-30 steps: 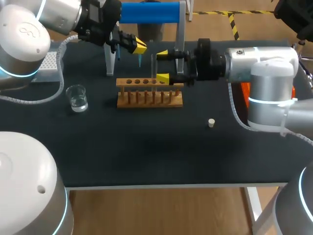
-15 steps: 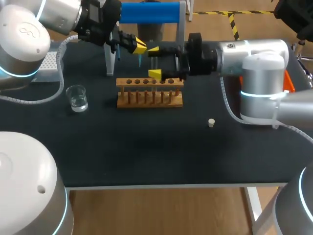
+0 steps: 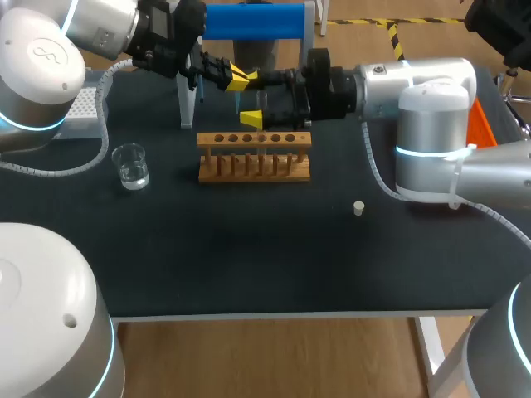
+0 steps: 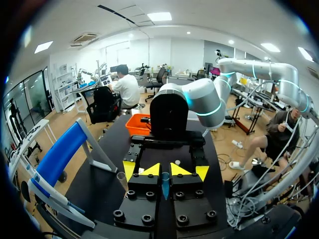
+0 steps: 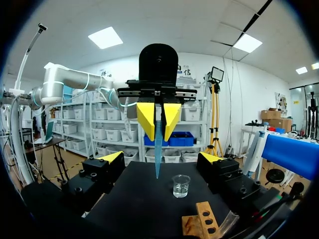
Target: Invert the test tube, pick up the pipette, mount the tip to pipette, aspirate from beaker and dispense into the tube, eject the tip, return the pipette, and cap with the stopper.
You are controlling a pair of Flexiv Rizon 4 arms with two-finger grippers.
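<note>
Setting: robotics laboratory. Evidence: black bench (image 3: 249, 265); wooden tube rack (image 3: 254, 157); glass beaker (image 3: 131, 166) holding clear liquid; tip box (image 3: 83, 106); blue-topped pipette stand (image 3: 253, 21); white stopper (image 3: 358, 208); left arm (image 3: 41, 75); right arm (image 3: 431, 116).

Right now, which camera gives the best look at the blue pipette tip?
Right wrist view: the blue pipette tip hangs full length, side-on, between the yellow fingers of the left gripper. Left wrist view shows it end-on, foreshortened. Head view shows only a small sliver.

Black table (image 3: 249, 265) with a wooden rack (image 3: 254, 162) toward the back, and an orange bin (image 3: 483, 124) (partly hidden) at its right edge.
</note>
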